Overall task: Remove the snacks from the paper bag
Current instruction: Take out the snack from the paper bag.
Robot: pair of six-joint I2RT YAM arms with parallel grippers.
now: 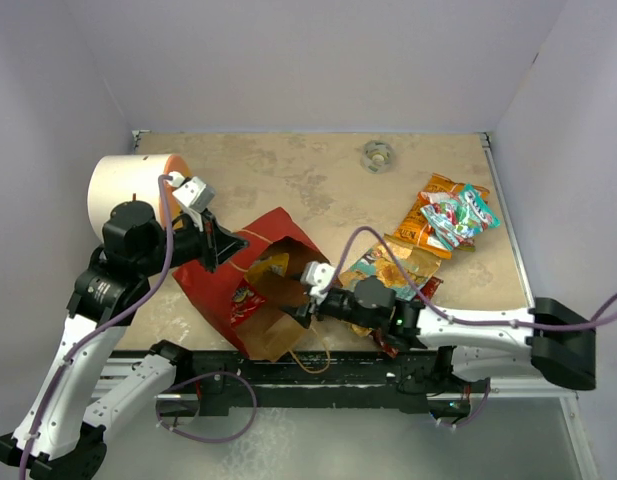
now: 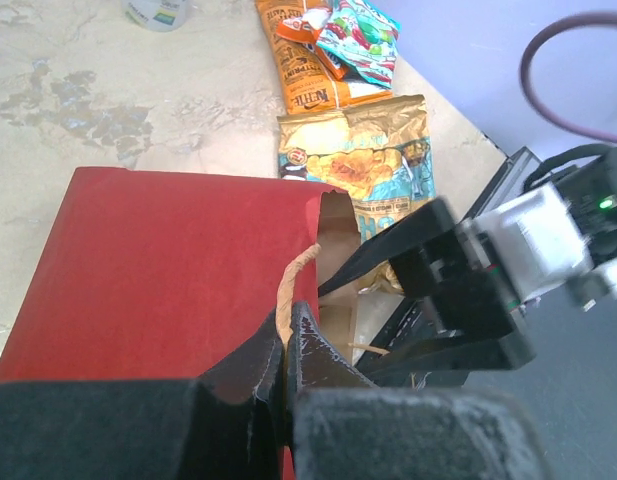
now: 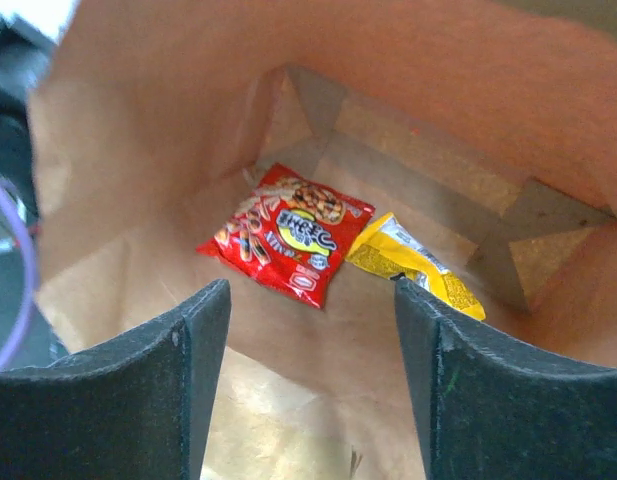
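Right end effector (image 3: pixel 310 290) spread wide in the mouth of the paper bag (image 1: pixel 223 290), lying sideways on the counter (image 1: pixel 288 170). Left end effector (image 2: pixel 286 335) pinched tight on the bag's twisted handle (image 2: pixel 288 285). Deep inside, red snack packet (image 3: pixel 286 232) and yellow packet (image 3: pixel 413 262) side by side. Beyond, loose on the counter: tan-gold packet (image 2: pixel 368 150), orange packets (image 2: pixel 308 80), teal packet (image 2: pixel 360 30).

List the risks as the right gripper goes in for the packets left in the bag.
1. The left gripper pinches the paper bag only by its twisted handle. The thin handle may slip or tear, and the mouth would sag shut.
2. The red packet and yellow packet lie flat and close together deep inside. The open right gripper may catch both, or pinch the bag's floor instead.
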